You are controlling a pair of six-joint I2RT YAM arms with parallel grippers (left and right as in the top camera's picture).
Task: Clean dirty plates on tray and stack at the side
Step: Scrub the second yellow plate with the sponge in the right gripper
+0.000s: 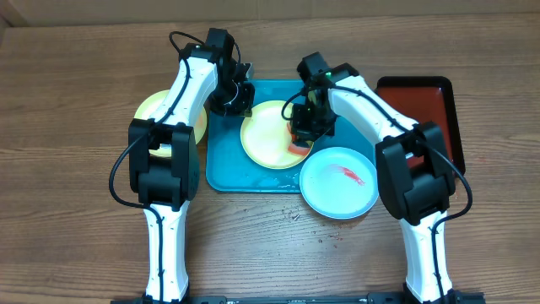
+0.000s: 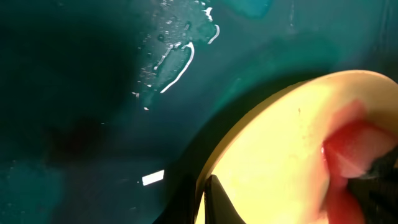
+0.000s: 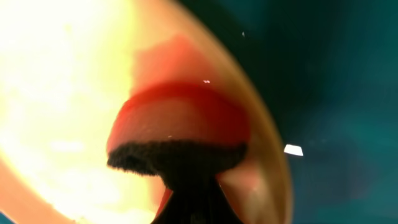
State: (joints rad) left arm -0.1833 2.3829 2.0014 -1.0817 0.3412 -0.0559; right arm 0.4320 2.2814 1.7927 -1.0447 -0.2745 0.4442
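Right tool (image 1: 303, 127) clenched on red sponge (image 3: 180, 118), its dark scouring side toward the fingers, pressed on the right part of a yellow-green plate (image 1: 266, 135). That plate lies in teal tray (image 1: 224, 165). Left tool (image 1: 232, 100) low over tray's upper left, just beside the plate rim; clenched. Second yellow-green plate (image 1: 152, 110) on desk (image 1: 76, 211) left of tray. Pale blue-white plate (image 1: 337, 194), red smear, at tray's lower right corner. Dark red tray (image 1: 418, 105) far right.

No legible text — no labels, numbers.
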